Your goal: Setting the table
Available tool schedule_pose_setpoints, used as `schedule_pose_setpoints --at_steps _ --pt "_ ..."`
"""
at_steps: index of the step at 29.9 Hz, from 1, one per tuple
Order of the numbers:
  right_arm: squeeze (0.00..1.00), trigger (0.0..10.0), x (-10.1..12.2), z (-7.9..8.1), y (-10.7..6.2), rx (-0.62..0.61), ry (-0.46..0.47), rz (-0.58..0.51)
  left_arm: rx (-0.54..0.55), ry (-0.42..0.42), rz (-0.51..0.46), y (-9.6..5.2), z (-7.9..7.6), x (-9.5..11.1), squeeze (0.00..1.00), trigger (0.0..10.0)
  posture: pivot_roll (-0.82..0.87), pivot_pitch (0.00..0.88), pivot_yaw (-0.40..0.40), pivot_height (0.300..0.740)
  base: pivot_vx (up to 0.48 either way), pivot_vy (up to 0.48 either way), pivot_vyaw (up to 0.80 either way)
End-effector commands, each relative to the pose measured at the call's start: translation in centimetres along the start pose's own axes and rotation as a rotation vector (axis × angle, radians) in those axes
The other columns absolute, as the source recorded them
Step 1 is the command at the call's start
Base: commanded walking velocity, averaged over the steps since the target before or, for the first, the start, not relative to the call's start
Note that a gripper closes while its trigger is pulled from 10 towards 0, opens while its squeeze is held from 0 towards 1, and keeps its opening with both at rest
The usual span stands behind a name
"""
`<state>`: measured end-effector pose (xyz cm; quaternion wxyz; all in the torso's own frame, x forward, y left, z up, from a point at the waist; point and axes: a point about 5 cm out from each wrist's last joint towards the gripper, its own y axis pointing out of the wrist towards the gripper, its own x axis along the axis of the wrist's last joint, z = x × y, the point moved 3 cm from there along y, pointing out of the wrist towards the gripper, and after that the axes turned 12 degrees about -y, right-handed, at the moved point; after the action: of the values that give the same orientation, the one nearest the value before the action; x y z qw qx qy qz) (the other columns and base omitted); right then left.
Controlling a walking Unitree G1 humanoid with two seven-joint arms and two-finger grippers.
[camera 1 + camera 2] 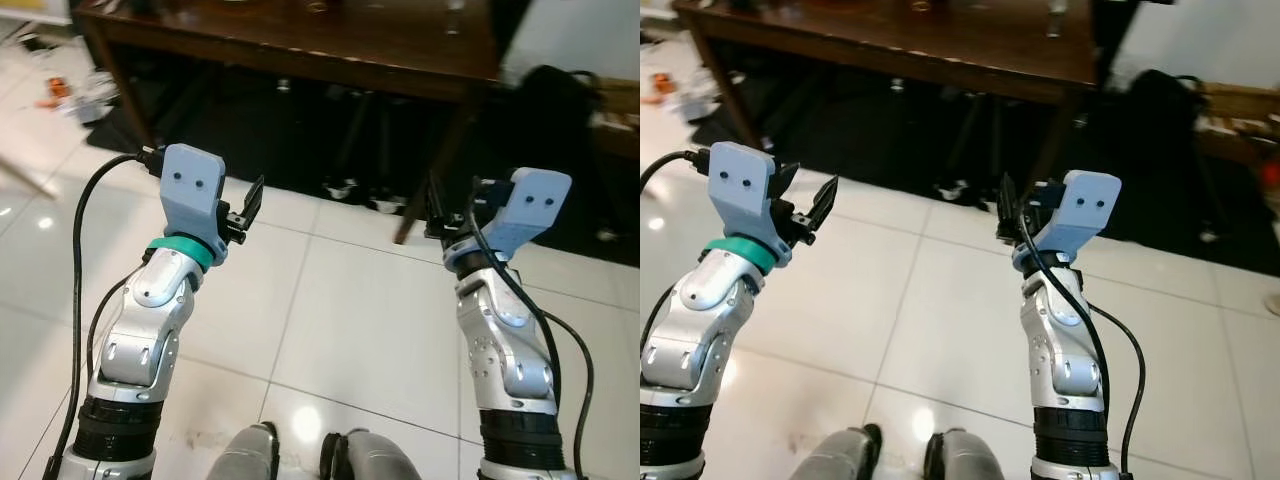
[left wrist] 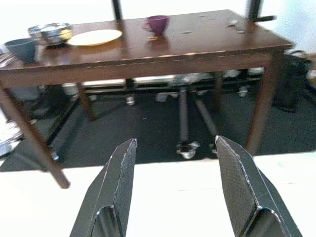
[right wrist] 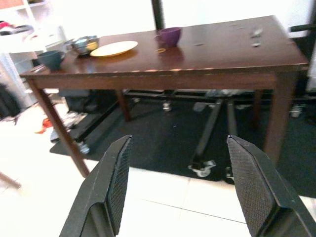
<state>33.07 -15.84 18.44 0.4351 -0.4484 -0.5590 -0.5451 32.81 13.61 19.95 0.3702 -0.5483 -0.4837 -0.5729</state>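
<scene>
A dark wooden table (image 3: 207, 54) stands ahead of me. On it lie a pale yellow plate (image 3: 114, 48), a purple cup (image 3: 170, 36), a metal bowl (image 3: 84, 44) and a dark blue bowl (image 3: 51, 59). Both arms are raised in front of me over the tiled floor, short of the table. My left gripper (image 1: 245, 208) is open with nothing between its fingers. My right gripper (image 1: 1012, 218) is open too and holds nothing.
The table (image 1: 300, 40) stands on a dark rug (image 2: 148, 133) with wheeled chair bases (image 2: 185, 148) beneath it. White floor tiles (image 1: 360, 330) lie between me and the rug. Clutter (image 1: 70, 95) sits at the far left, a dark bag (image 1: 1160, 110) at the right.
</scene>
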Motion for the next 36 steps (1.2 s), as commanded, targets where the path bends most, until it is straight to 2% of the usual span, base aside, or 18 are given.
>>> schedule_pose_setpoints --at_steps 1,36 --pt "0.0 10.0 -0.46 -0.2 -0.08 -0.004 -0.009 0.022 0.013 0.001 0.022 0.05 0.17 -0.47 0.0 10.0 0.07 0.043 0.001 0.74 0.0 0.0 0.8" --pt "0.0 10.0 -0.2 0.06 0.03 0.014 -0.007 0.004 0.065 0.028 0.02 0.55 0.8 -0.49 0.0 10.0 0.07 0.027 0.006 0.74 0.0 0.0 0.8"
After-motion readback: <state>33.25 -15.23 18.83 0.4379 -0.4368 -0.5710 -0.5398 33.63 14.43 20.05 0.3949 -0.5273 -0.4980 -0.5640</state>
